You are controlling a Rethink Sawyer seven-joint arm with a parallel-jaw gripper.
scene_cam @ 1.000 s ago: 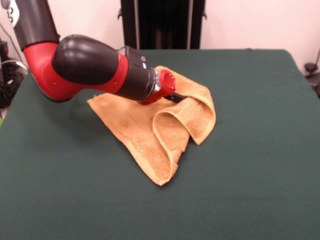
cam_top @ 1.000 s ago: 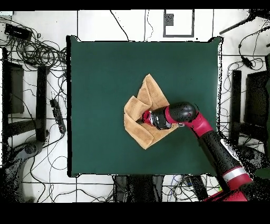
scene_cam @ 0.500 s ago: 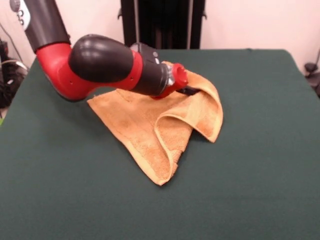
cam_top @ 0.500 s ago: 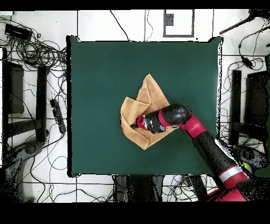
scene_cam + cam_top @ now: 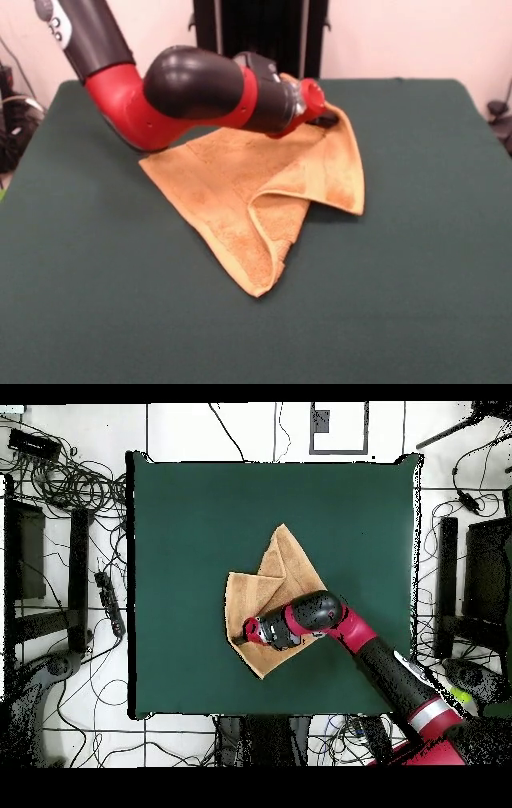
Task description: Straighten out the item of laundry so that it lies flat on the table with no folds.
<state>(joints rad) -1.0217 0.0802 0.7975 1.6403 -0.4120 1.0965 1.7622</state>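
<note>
Front view shows the red and black arm (image 5: 184, 92) reaching low across the green surface (image 5: 416, 264), its claw (image 5: 326, 120) buried in the lifted edge of the orange-tan towel (image 5: 256, 188). The claw looks to be pinching that edge, since the cloth rises to it and drapes down from it, though the tips are mostly hidden. Below and toward the camera from the claw, the towel spreads in a rumpled triangle with a fold running down to a point. From overhead, the towel (image 5: 280, 569) sits near the middle of the surface (image 5: 180, 514), partly under the arm (image 5: 330, 619).
</note>
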